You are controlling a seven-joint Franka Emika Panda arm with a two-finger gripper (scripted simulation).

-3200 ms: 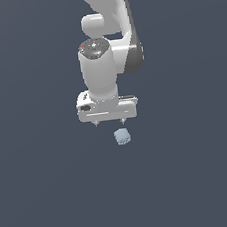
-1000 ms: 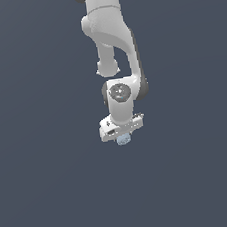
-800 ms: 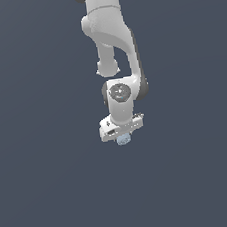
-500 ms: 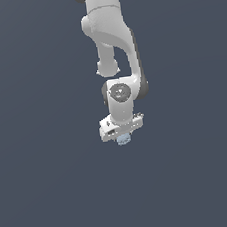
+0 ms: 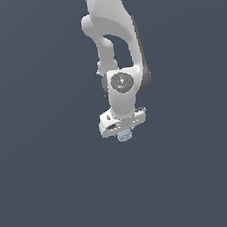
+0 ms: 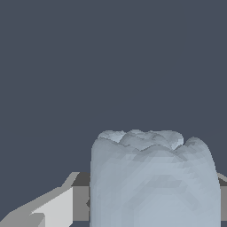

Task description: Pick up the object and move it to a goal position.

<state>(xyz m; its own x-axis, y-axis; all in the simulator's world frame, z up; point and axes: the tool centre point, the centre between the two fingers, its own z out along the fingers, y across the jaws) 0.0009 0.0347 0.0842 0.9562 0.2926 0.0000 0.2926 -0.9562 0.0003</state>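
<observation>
Arm shifted slightly; object (image 5: 123,136) between the fingers (image 6: 53,208) as before.

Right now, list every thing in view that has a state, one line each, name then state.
gripper: down over the object, the object between its fingers; whether they press it cannot be told.
object: pale blue-grey lumpy blob, only its lower edge showing under the gripper in the exterior view; it fills the near part of the wrist view; resting or lifted cannot be told.
arm: bent, reaching straight down.
</observation>
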